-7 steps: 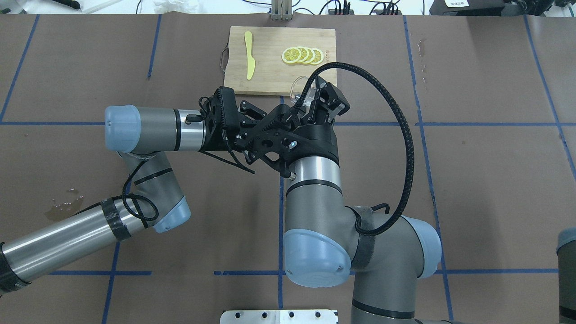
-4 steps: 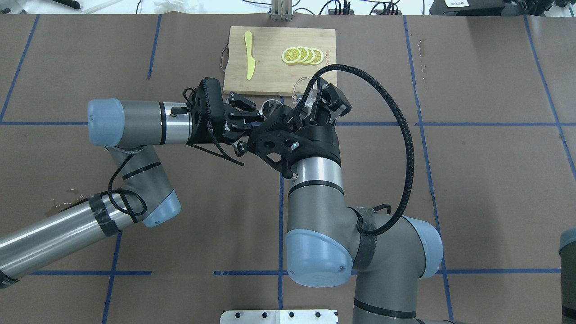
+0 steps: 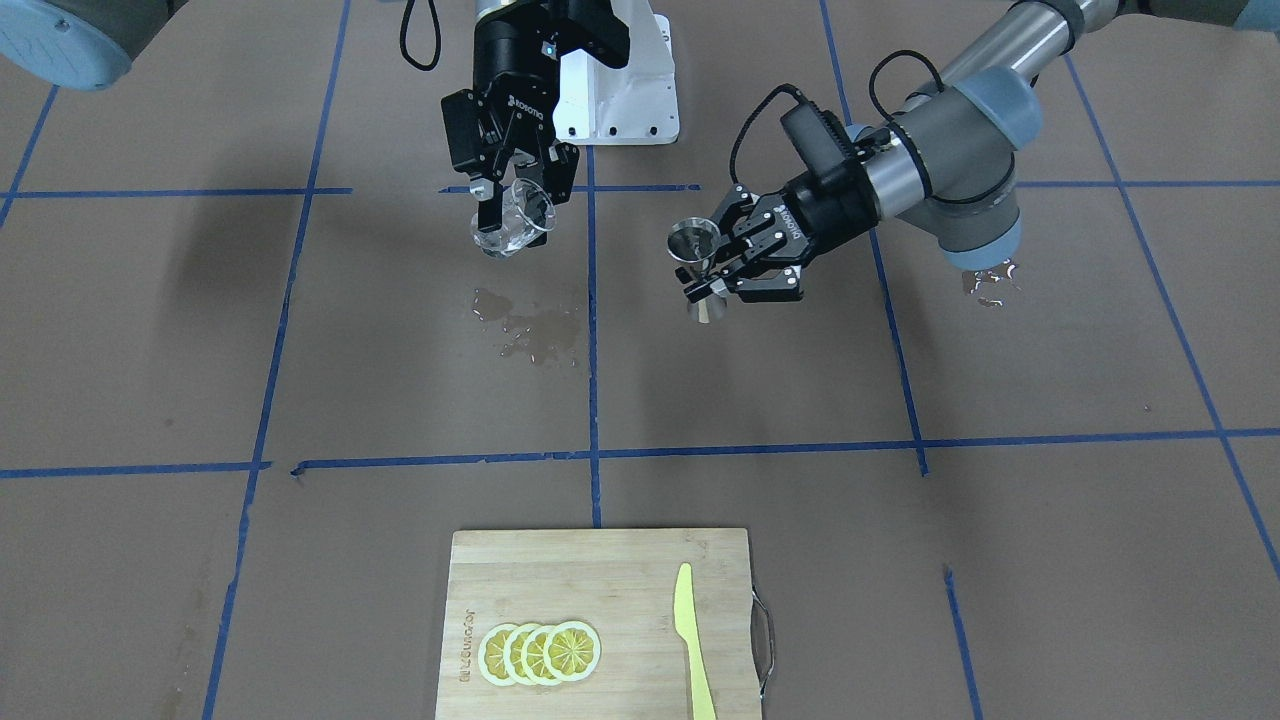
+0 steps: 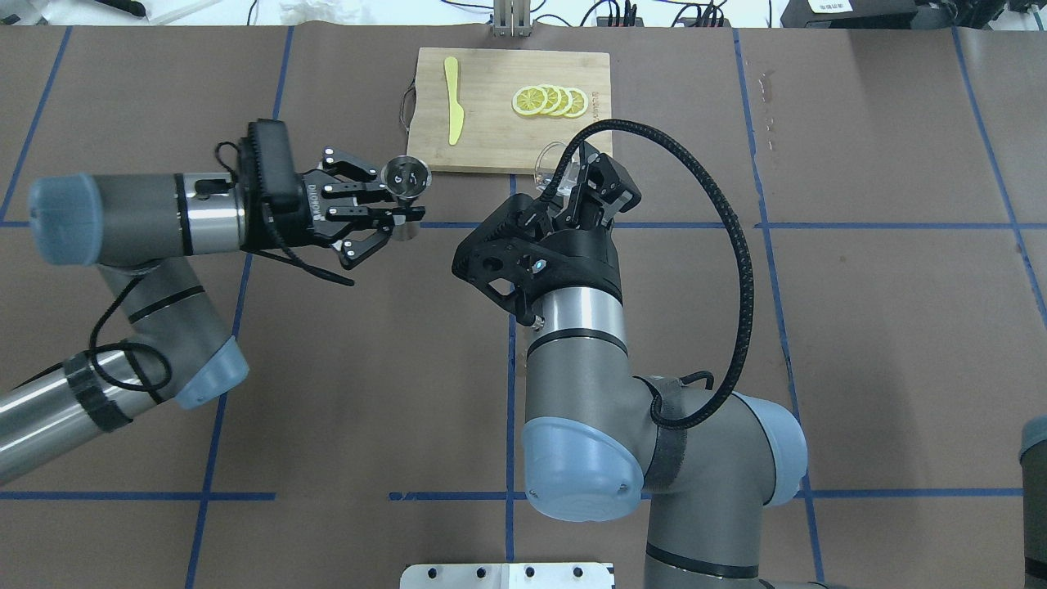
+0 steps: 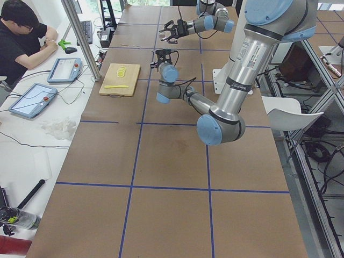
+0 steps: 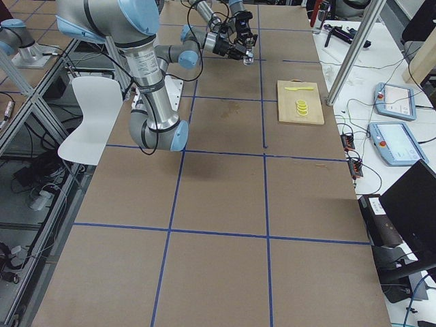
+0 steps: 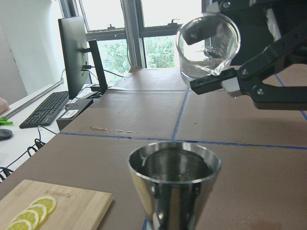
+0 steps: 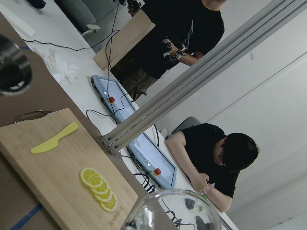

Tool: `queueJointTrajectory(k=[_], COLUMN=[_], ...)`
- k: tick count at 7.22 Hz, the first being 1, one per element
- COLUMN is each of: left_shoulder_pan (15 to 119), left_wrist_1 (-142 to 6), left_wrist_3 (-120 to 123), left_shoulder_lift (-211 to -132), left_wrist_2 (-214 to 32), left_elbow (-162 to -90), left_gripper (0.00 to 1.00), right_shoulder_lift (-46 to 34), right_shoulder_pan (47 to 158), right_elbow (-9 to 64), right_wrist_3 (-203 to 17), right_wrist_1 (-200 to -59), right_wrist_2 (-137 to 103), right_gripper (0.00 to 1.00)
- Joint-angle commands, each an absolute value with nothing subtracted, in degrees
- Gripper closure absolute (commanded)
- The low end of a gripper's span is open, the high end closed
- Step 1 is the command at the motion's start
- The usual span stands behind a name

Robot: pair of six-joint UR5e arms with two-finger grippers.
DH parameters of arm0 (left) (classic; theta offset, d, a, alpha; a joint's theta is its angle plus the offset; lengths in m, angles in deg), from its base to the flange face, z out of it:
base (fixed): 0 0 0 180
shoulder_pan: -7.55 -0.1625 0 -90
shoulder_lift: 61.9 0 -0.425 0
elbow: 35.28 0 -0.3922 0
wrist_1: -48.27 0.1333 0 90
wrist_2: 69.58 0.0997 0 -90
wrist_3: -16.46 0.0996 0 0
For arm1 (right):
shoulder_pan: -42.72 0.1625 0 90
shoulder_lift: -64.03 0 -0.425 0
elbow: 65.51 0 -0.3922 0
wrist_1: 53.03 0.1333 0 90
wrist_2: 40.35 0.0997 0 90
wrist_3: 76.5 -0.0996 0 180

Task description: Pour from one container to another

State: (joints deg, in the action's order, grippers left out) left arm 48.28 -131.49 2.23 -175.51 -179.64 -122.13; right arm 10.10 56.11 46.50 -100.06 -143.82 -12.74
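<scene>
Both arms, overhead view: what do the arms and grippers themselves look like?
Left arm and right arm are silver-grey tubes with pale blue joint caps. Both the left gripper and right gripper are black two-finger linkage types with white lettering. A black ribbed cable loops along the right arm.

Left gripper (image 3: pixel 702 275) horizontal, jaws clamped, right gripper (image 3: pixel 520 207) angled downward, jaws clamped, apart

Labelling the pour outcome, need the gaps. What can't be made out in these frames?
Overhead view: the glass beaker is mostly hidden by the right hand and its cable.
Right wrist view: only the beaker's blurred rim shows, cut off by the bottom edge.
Left wrist view: the jigger is cut off below, and reflections hide any liquid level.
Side views: both vessels are too small.
</scene>
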Motion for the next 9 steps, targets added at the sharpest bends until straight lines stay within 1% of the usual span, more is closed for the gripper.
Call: queueJointTrajectory(k=[1, 2, 3, 4, 5, 6, 7, 9], left_shoulder_pan=[49.73, 50.26, 50.26, 50.26, 50.18, 49.83, 49.74, 48.43], left_wrist_1=[-135.42, -137.69, -146.32, -151.72, -154.03, -156.41, -157.21, -156.96], left_wrist_3=[1.61, 1.26, -4.49, -6.64, -11.27, -15.23, -15.44, -16.93], left_shoulder_lift=[-165.48, -160.04, -154.16, -149.31, -145.78, -144.27, -142.6, -141.97], left_wrist_2=[-178.75, -177.18, -174.55, -171.13, -163.88, -155.71, -152.76, -143.1], left_elbow=[-127.1, -129.56, -129.59, -130.02, -130.64, -130.38, -130.47, -130.38], left_gripper=[1.0, 1.0, 1.0, 1.0, 1.0, 1.0, 1.0, 1.0], right_shoulder_lift=[10.07, 9.98, 9.89, 9.89, 9.54, 9.37, 9.36, 9.36], right_shoulder_pan=[56.16, 56.16, 56.16, 56.25, 56.25, 56.25, 56.25, 56.25], right_elbow=[46.46, 46.46, 46.46, 46.55, 47.16, 47.6, 47.69, 47.69], right_wrist_3=[-100.06, -100.06, -100.06, -100.06, -100.06, -99.97, -99.88, -99.88], right_wrist_1=[-143.82, -143.82, -143.82, -143.73, -143.82, -143.82, -143.82, -143.82], right_wrist_2=[-12.75, -12.66, -12.75, -12.75, -12.75, -12.66, -12.66, -12.66], right_gripper=[1.0, 1.0, 1.0, 1.0, 1.0, 1.0, 1.0, 1.0])
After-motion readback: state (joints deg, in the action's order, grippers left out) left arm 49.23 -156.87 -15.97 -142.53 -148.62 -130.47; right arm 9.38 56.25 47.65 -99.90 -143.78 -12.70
